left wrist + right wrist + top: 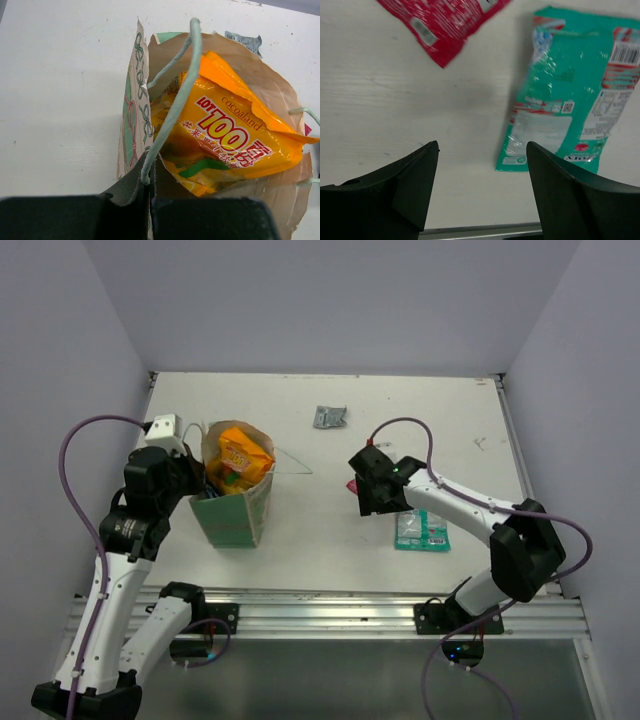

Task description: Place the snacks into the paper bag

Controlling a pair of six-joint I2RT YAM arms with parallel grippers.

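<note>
Partly done, by the look of it: inside the paper bag [232, 508], at least one large orange packet [243, 453] poking above the rim, with hints of green and more yellow wrapper beneath it, too buried to count. Outside, well to the right of the bag: a teal packet [421, 530] lying flat on the bench [300, 570]; a red packet [445, 22] somewhat nearer the bag than the teal one, mostly hidden under the right arm in the overhead view; and a silver-grey packet [329, 417] farther back, beyond the bag's far right corner. So at least three to go, as far as can be seen. Left claw [150, 195] pinched together on the bag's left rim beside a string handle [175, 100], seemingly propping the mouth open. Right claw [482, 150] spread apart and empty, hanging over bare bench between the red and teal packets, touching neither. As for the bag: upright, largely green outside and pale brown inside, ragged and crumpled along the mouth, one thin pale handle standing up at the left rim, the other sticking out to the right.
</note>
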